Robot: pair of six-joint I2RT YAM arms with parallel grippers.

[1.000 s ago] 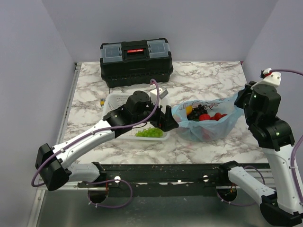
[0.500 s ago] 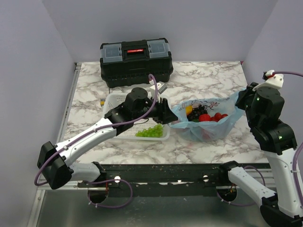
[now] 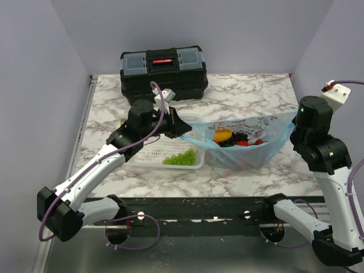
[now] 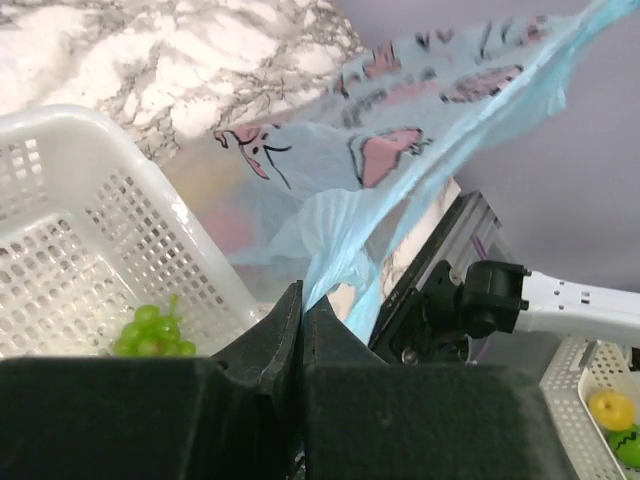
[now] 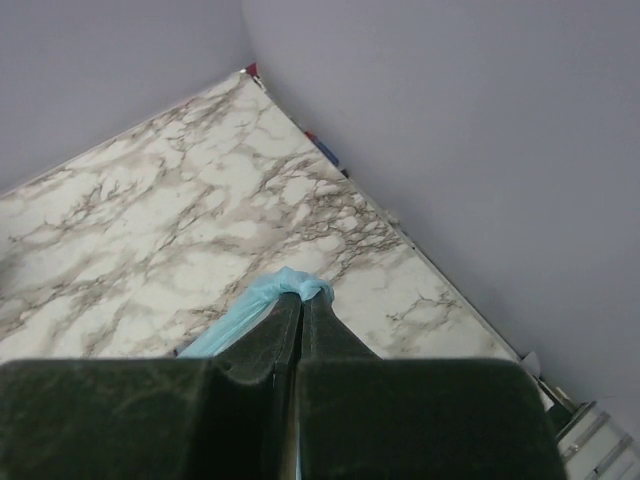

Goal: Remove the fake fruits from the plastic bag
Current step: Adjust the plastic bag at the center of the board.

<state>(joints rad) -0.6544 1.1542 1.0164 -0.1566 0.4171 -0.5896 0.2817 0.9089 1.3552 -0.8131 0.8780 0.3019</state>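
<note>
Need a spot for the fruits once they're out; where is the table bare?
Widest bare marble: behind the bag, right of the toolbox, out to the table edge. A narrower strip runs between the bag and the near rail. The middle is crowded: basket with green grapes, left arm and stretched bag.

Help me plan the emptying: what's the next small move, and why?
Probably raise the right side a little. Both arms' jaws are shut on opposite edges of the thin translucent light-blue plastic bag, stretched open, glossy plastic fake fruits pooled in its sag; tilting should roll them toward the white mesh basket.
</note>
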